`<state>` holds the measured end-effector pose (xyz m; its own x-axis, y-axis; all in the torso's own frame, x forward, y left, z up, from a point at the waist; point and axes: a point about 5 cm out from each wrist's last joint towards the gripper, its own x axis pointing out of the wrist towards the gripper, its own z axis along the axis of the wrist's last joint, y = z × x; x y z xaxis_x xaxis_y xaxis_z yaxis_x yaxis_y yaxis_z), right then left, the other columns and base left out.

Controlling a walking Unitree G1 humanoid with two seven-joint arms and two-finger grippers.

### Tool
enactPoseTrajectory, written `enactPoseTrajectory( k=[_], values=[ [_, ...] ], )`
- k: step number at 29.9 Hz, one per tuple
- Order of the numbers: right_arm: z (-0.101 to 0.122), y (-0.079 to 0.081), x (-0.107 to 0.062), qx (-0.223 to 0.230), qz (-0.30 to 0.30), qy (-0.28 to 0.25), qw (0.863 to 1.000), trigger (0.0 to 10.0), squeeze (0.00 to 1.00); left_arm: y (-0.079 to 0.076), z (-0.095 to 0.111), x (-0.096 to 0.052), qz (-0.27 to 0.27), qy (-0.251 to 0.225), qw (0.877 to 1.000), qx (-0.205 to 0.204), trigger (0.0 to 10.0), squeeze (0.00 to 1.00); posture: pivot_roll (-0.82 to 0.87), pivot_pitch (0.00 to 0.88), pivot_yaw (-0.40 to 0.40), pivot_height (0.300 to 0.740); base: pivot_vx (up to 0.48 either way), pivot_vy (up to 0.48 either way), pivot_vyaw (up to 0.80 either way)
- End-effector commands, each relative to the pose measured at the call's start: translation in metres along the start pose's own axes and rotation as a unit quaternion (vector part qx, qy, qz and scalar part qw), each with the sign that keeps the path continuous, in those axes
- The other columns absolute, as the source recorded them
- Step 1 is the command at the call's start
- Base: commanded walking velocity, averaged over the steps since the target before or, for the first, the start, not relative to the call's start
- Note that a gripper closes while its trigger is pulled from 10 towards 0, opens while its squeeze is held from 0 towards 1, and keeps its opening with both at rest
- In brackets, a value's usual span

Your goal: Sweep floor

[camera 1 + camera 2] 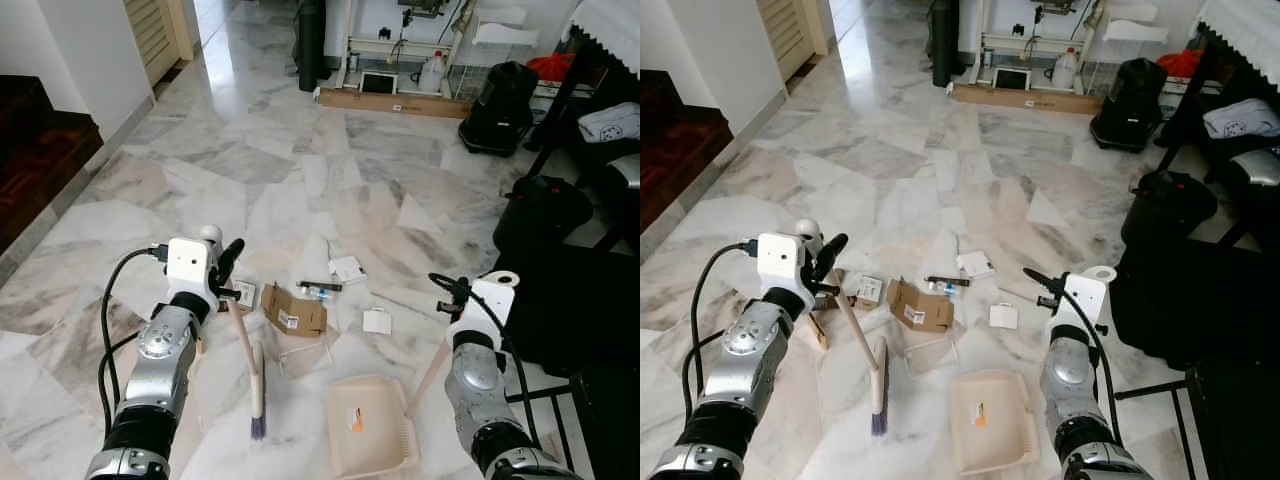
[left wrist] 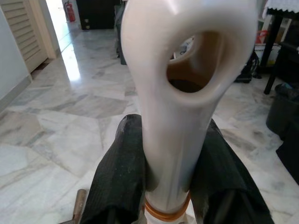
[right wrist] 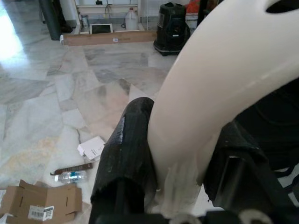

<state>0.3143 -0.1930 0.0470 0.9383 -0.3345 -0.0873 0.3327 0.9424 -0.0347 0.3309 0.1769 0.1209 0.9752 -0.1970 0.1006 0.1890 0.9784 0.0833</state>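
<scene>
My left gripper (image 1: 226,264) is shut on the pale handle of a hand broom (image 1: 246,345). The broom slants down to its dark bristles (image 1: 257,425) on the marble floor. In the left wrist view the black fingers (image 2: 119,177) clamp the white looped handle end (image 2: 187,51). My right gripper (image 3: 180,158) is shut on the cream handle (image 1: 432,370) of a beige dustpan (image 1: 370,428), which lies flat on the floor right of the broom. Litter lies just beyond both: a flattened cardboard box (image 1: 293,312), a small bottle (image 1: 318,291), white paper pieces (image 1: 347,269) and a clear plastic tray (image 1: 305,360).
A black bin (image 1: 545,205) and dark furniture (image 1: 590,300) stand close on the right. A black vacuum (image 1: 498,95) and a long cardboard box (image 1: 395,102) sit at the far wall. Dark wooden steps (image 1: 40,150) rise at the left. Open marble floor stretches ahead.
</scene>
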Motion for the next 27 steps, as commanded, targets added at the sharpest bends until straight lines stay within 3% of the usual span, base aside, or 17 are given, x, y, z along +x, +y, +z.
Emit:
enactPoseTrajectory(
  k=[1,27],
  values=[
    [0.0118,0.0025,0.0053,0.008,0.005,-0.022,1.0,10.0,0.0,-0.0005,0.0118,0.0035,-0.001,-0.023,1.0,0.004,10.0,0.0,0.0,0.035,-0.04,0.74,0.292,0.0,0.0],
    [0.0142,0.0042,0.0061,-0.001,0.014,-0.029,0.999,10.0,0.0,-0.0027,0.02,0.0057,-0.005,-0.037,0.999,-0.001,10.0,0.0,0.0,0.038,-0.047,0.74,0.304,0.0,0.0]
  ],
)
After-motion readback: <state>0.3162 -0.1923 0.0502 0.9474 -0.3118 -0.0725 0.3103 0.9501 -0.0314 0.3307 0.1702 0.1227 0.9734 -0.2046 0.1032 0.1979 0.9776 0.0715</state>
